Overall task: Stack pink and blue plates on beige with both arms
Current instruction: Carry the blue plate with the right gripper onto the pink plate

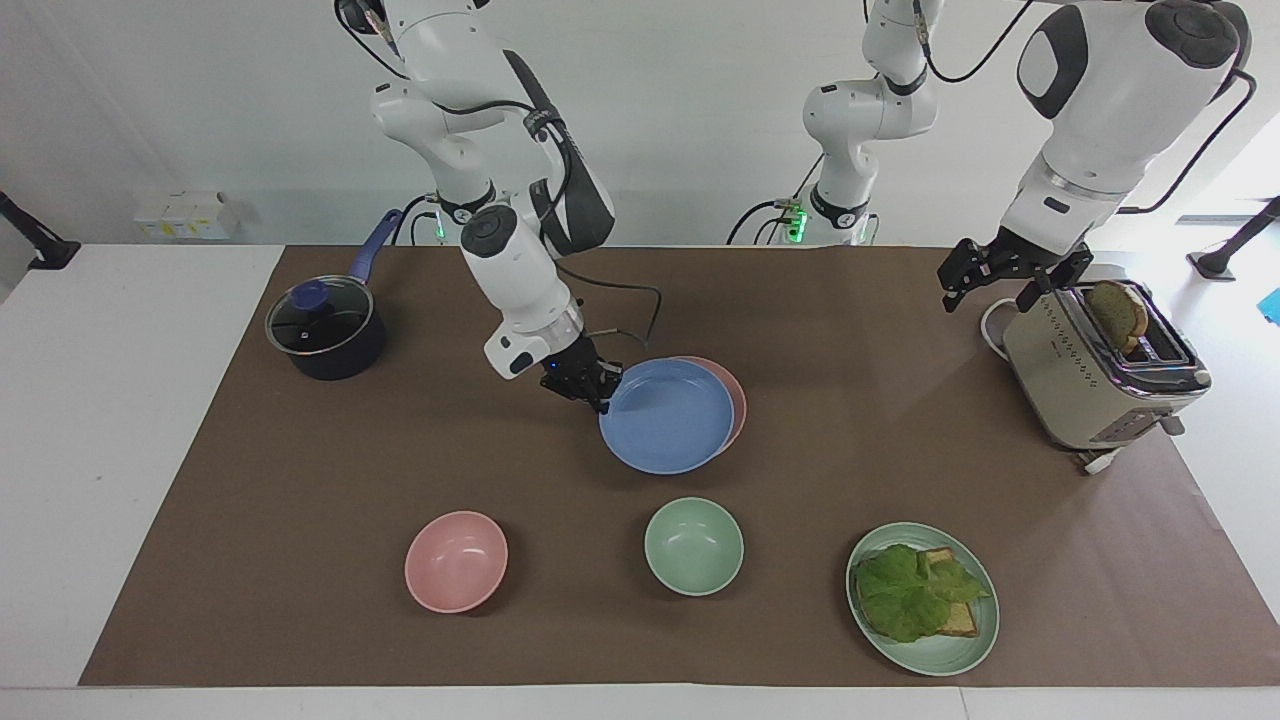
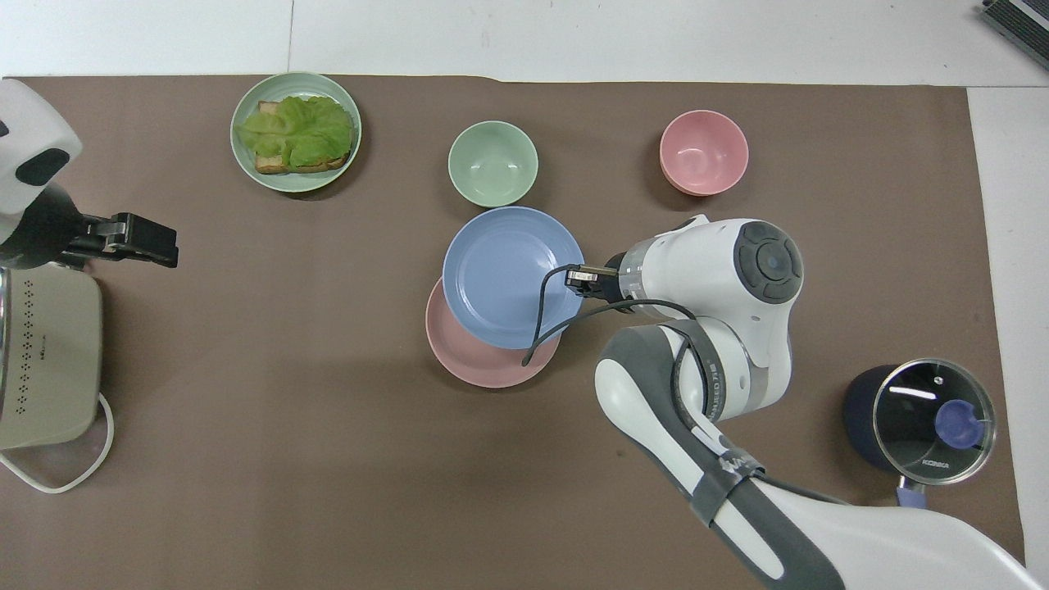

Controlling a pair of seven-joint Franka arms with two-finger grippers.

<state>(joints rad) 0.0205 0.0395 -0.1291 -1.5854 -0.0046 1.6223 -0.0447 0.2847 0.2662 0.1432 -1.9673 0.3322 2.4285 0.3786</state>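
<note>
Facing view: high, across table (image 1: 120,420), looking at both arm bases. Overhead view: above robots' end, steeply down, half a turn round. Both share whole brown mat (image 2: 246,369), all crockery

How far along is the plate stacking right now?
Done: round pale pink plastic plate lies mid-table; any beige plate beneath it is hidden. In hand: right end effector grips the round blue plastic plate by its rim, over the pink one, offset. Remaining: lower and release it. Left end effector waits open by the beige toaster.
</note>
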